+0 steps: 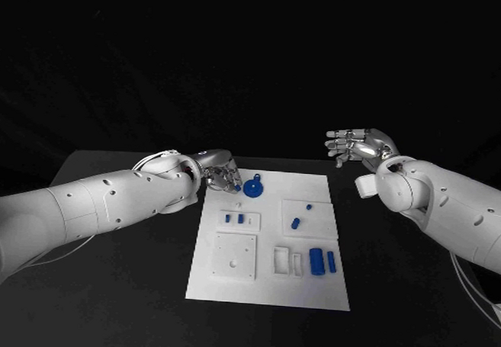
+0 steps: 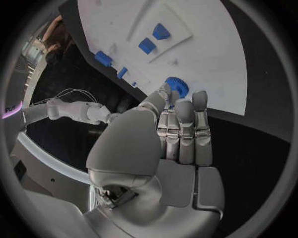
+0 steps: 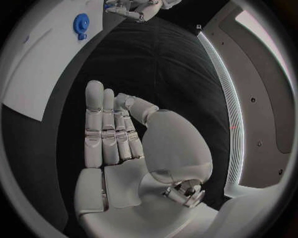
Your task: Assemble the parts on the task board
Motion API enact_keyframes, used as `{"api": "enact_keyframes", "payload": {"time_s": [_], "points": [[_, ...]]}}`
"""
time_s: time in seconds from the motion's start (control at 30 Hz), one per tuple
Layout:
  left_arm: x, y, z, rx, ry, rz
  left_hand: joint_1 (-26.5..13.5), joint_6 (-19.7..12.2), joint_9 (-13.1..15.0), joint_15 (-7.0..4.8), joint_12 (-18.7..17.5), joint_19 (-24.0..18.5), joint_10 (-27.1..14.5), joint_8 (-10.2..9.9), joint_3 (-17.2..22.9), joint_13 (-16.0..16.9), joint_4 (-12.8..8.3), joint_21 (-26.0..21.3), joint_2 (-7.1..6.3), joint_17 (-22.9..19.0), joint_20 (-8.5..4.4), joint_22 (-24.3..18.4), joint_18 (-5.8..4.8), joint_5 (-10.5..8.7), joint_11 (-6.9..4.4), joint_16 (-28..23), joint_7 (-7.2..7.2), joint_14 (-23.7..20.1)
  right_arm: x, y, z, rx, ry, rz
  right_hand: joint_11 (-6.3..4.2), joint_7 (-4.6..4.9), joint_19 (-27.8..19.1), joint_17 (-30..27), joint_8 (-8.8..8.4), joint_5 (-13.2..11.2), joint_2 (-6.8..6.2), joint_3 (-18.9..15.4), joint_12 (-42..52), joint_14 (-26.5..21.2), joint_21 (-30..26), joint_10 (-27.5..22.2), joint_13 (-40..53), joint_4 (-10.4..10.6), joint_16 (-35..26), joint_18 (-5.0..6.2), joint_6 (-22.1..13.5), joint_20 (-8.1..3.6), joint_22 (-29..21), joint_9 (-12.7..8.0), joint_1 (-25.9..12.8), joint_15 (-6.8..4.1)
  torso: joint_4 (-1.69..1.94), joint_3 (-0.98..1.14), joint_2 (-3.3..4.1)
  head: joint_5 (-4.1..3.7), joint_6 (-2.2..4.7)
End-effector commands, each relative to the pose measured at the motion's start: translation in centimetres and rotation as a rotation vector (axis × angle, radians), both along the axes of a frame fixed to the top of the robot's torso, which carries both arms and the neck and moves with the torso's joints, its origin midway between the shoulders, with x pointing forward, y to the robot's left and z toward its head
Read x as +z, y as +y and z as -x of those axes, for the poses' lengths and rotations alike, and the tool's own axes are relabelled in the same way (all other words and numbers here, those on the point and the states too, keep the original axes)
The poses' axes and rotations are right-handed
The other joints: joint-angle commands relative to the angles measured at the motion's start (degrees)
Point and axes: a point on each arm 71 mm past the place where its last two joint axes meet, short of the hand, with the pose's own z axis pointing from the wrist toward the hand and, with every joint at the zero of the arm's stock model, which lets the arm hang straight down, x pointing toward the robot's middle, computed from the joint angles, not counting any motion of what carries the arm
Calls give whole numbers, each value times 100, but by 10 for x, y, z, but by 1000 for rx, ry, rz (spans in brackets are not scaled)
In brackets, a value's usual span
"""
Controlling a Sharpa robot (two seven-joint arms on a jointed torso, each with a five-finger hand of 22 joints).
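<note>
Head view: left hand (image 1: 218, 172) lowered, right hand (image 1: 360, 147) raised, empty.

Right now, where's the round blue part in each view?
Head view: round blue part on the task board, far-left corner, beside the left hand.
Left wrist view: just past the fingertips.
Right wrist view: on the board.
Shared landmark: the board's far-left corner.

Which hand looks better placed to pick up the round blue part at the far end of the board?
Left, most likely. The left hand hovers at the task board's far left corner, right beside the round blue part. The right hand is open, off the board past the table's far edge.
</note>
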Motion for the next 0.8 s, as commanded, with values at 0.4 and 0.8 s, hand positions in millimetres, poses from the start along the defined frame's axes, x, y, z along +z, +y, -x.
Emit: {"api": "enact_keyframes", "payload": {"time_s": [0.4,0.8], "points": [[-15,2,10,-8,4,-60,-48,150,340,-7,-14,-28,37,22,30,-7,-19,25,5,10,-4,112,57,5,9,-45,-52,22,1,-1,1,7,-14,4,-30,-3,45,14,14,104,12,-85,18,53,-64,-21,-8,4,-29,275,18,-22,-13,3,-96,-11,-8,-10,3,-7,-51],[-24,-4,14,-9,-1,-60,-48,158,341,-9,-14,-12,56,21,55,-7,-11,25,-10,24,-7,112,59,18,5,-46,-56,37,0,-1,1,1,-16,4,-34,-4,65,20,14,152,22,-99,21,63,-84,-18,-7,9,-27,274,21,-22,-15,2,-129,-12,-10,-4,5,8,-70]]}}
